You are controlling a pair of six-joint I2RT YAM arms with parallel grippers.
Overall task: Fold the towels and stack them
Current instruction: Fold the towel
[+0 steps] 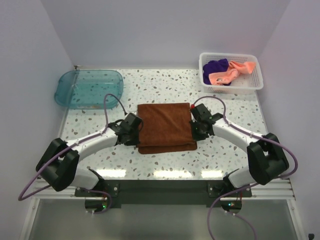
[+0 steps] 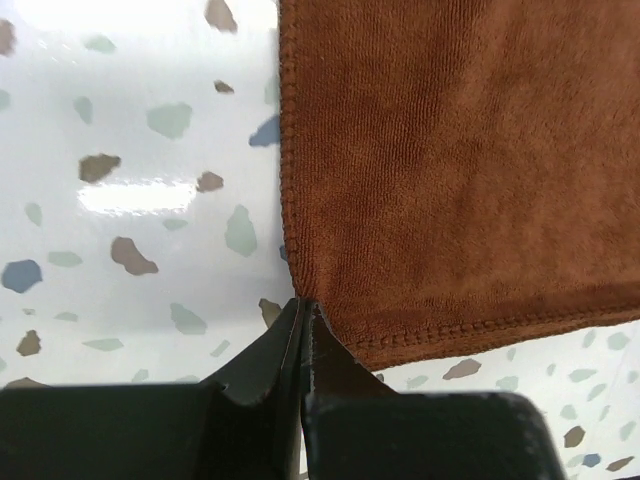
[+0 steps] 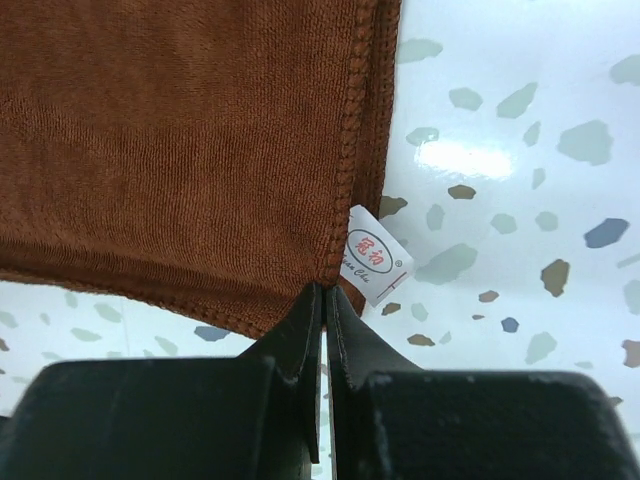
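Rust-brown terry towel [image 1: 166, 126]: folded double, lying flat, stitched hem, white label [image 3: 378, 255] at one corner | spread between both grippers | left gripper [image 2: 303, 310]: pinched on corner at its tips | right gripper [image 3: 324, 295]: pinched on corner beside label

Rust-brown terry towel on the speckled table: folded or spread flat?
Folded over: in the top view a second layer's edge shows beneath the rust-brown terry towel along its near side.

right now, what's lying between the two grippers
The rust brown towel fills the whole stretch between the left gripper and the right gripper; each is shut on a corner of it. The top external view shows it.
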